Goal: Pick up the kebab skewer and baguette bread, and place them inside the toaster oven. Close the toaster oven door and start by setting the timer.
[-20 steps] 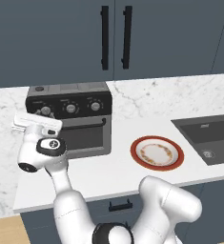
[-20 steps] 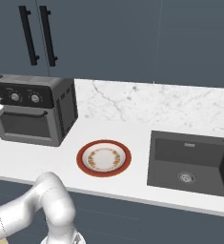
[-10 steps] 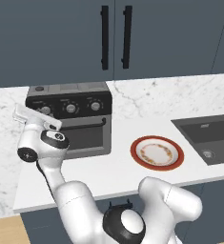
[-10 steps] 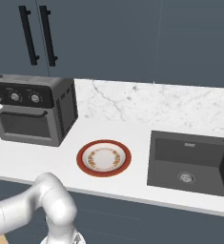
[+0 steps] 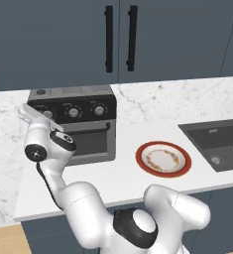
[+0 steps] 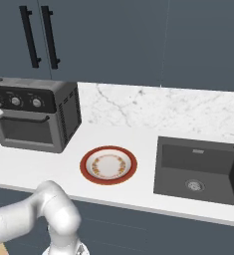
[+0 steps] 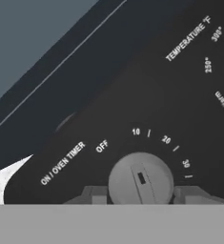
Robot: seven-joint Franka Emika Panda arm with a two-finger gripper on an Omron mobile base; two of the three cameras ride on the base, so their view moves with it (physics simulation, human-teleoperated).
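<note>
The toaster oven (image 5: 83, 130) stands at the left of the counter, also in the right base view (image 6: 39, 117). The toaster oven door (image 5: 90, 144) is up and closed. My gripper (image 5: 43, 116) is at the left end of the black knob panel. In the hand view my gripper (image 7: 140, 193) is shut on the silver timer knob (image 7: 140, 176), one light grey fingertip (image 7: 92, 194) pressed to each side. The knob's mark points up at the scale, near 10. The kebab skewer and baguette bread are out of view.
A red-rimmed plate (image 5: 162, 158) (image 6: 108, 165) lies bare on the white counter, right of the oven. A dark sink (image 5: 217, 144) (image 6: 203, 164) is set in at the right. Dark cabinet doors with black handles (image 5: 120, 38) hang above.
The hand has risen a little and rolled at the left end of the knob panel. The arm's elbow has risen higher. Oven, plate and sink have not moved.
</note>
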